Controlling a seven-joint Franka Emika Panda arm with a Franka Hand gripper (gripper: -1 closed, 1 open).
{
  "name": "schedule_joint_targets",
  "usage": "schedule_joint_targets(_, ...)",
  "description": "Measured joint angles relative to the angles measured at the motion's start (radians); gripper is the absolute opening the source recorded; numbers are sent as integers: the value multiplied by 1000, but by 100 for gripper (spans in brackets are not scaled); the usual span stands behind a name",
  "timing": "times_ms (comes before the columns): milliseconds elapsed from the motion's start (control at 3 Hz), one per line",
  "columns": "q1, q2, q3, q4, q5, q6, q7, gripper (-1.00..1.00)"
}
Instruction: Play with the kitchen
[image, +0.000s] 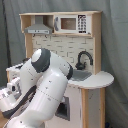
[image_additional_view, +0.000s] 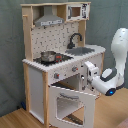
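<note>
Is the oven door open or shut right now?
Open. In the second exterior view the oven door hangs swung out sideways below the knobs, window facing the camera.

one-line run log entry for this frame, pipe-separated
arm: beside oven front | oven door: open, swung out sideways | pot: on stovetop | faucet: over sink, untouched | gripper: state unclear
</note>
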Motion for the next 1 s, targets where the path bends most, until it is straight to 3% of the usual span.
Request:
schedule_joint_targets(333, 0, 1, -13, 0, 0, 18, 103, 100)
schedule_joint_targets(667, 0, -1, 27, 50, -10, 28, 24, 100)
schedule_joint_targets(1000, 1, -1, 30, 50, -34, 33, -82, 100)
